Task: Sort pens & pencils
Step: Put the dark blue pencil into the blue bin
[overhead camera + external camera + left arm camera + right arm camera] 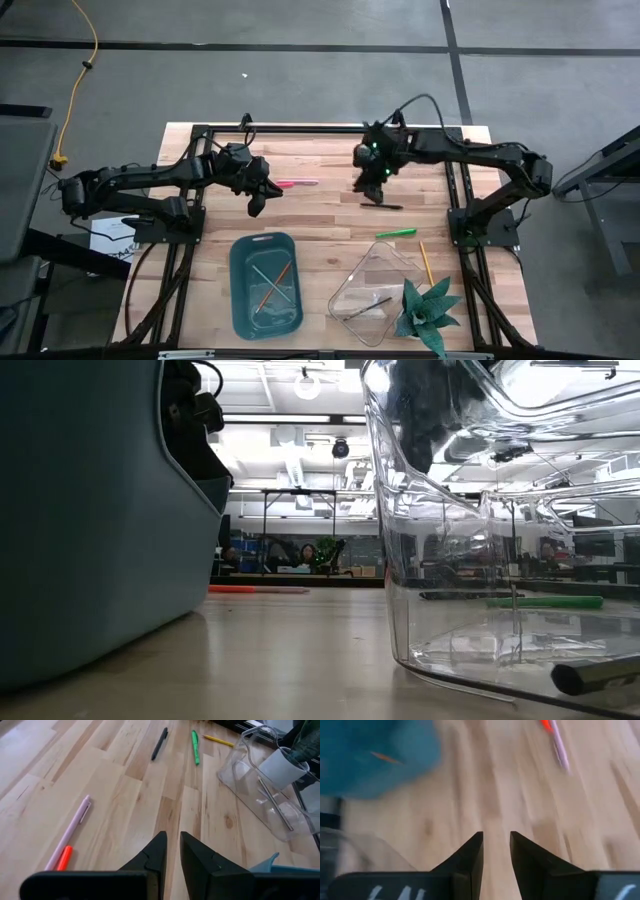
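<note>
Bench (320, 225): pale wood planks, lying inside a black frame and carrying everything listed.

Left arm: reaching in from 9 o'clock. Its hand (257, 203) is hovering above bare wood left of centre, just short of the pink pen. In its wrist view the fingers (156, 854) are standing a narrow gap apart, pinching nothing.

Right arm: reaching in from 3 o'clock. Its hand (373, 188) is hanging right of centre, high over the table, up and left of the black pen. In its wrist view the fingers (472, 851) are standing slightly spread, holding nothing.

Teal bin (240, 290): sitting at 7 o'clock, holding a few thin pencils (272, 287) crossing one another.

Clear bin (350, 290): sitting at 5 o'clock, tilted corner-on, holding one dark stick (372, 305); what kind I cannot tell.

Plant (428, 312): green spiky leaves in a white pot, standing just beside the clear bin toward 4 o'clock.

Pink pen (299, 183): lying flat near centre toward 12 o'clock, with a red-orange pen alongside it.

Black pen (382, 206): lying flat on the wood right of centre.

Green pen (395, 233): lying flat between the black pen and the clear bin.

Yellow pencil (425, 262): lying loose at 4 o'clock, just beside the clear bin.
</note>
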Robot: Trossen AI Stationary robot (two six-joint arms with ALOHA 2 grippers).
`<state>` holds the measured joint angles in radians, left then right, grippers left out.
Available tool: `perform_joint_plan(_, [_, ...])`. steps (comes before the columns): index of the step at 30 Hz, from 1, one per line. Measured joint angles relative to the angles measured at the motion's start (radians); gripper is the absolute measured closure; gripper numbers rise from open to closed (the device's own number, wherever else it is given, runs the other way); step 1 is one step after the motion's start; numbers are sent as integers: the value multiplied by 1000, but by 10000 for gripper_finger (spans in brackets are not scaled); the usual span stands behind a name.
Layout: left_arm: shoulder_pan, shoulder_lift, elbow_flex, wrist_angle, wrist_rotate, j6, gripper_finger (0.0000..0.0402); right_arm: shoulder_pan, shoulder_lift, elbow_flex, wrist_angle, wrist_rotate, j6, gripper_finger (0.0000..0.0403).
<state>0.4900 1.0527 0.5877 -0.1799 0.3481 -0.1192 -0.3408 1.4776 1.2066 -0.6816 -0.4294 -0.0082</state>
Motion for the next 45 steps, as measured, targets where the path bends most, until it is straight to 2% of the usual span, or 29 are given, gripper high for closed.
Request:
perform_joint_plan(3, [0, 0, 0, 0, 13, 0, 360, 19, 0, 89, -3, -96, -5, 316])
perform_joint_plan(5, [0, 0, 0, 2, 35, -1, 360, 42, 0, 138, -27, -123, -17, 316])
perform_joint_plan(11, [-14, -3, 0, 44, 107, -26, 360, 132, 0, 198, -140, -126, -45, 316])
perform_joint_plan(17, [-109, -40, 0, 205, 109, -91, 360, 243, 0, 200, -211, -154, -40, 316])
perform_joint_plan(22, [-209, -102, 3, 267, -18, -140, 360, 337, 0, 201, -215, -153, -21, 316])
perform_joint_plan(28, [-340, -159, 42, 232, -191, -136, 360, 414, 0, 201, -216, -129, 10, 316])
perform_joint_plan(32, [-429, -166, 83, 167, -279, -120, 360, 462, 0, 201, -178, -111, 84, 316])
perform_joint_plan(39, [-587, -166, 107, 120, -373, -135, 360, 576, 0, 201, -66, 13, 208, 316])
perform_joint_plan(45, [-732, -166, 107, 118, -458, -174, 360, 659, 13, 201, -72, 118, 308, 316])
